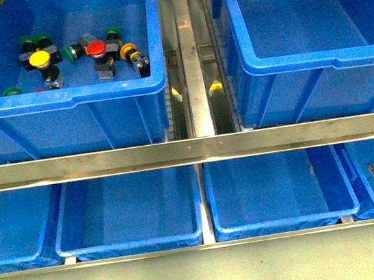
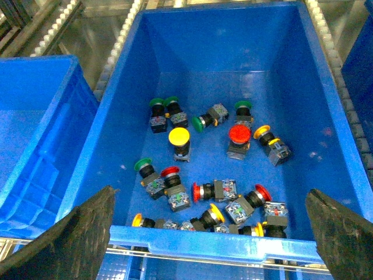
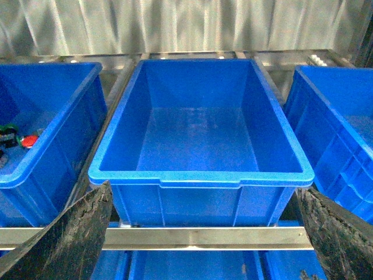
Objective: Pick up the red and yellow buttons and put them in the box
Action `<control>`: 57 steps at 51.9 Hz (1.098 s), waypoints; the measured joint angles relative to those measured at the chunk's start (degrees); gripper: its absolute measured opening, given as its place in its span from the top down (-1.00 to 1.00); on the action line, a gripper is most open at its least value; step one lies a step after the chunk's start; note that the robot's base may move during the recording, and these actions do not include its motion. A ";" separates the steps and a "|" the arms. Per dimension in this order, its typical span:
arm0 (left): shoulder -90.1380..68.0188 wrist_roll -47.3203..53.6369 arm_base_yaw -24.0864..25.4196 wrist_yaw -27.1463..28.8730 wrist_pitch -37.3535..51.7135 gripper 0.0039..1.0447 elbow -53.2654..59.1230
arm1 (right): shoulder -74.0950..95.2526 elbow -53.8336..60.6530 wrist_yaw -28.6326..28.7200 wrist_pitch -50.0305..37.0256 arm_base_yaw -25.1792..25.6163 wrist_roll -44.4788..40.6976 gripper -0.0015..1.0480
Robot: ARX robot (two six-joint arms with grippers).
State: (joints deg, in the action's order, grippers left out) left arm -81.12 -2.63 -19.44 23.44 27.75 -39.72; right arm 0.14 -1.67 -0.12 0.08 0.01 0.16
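Buttons: we see the red and yellow buttons scattered among green-capped switches on the floor of the upper left crate.
Box: we find the box on the same shelf, just right of that crate, with a steel rail between them.
Left jaws: our left gripper hangs over the crate's near rim, jaws spread wide, gripping nothing.
Right jaws: our right gripper faces the box, jaws wide apart, gripping nothing.

Steel rack bearing box, blue crates
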 joint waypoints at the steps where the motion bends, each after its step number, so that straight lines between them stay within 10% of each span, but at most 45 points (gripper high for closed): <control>1: -0.59 -0.11 0.02 -0.11 0.00 -0.85 -0.46 | 0.00 0.00 0.02 0.00 0.00 0.00 -0.86; 57: -26.40 -1.64 0.70 -5.44 2.67 -0.85 -16.11 | 0.00 0.00 0.00 0.00 0.00 0.02 -0.86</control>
State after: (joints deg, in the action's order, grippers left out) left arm -107.53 -4.27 -18.74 18.00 30.41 -55.83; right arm 0.14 -1.67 -0.12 0.08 0.01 0.19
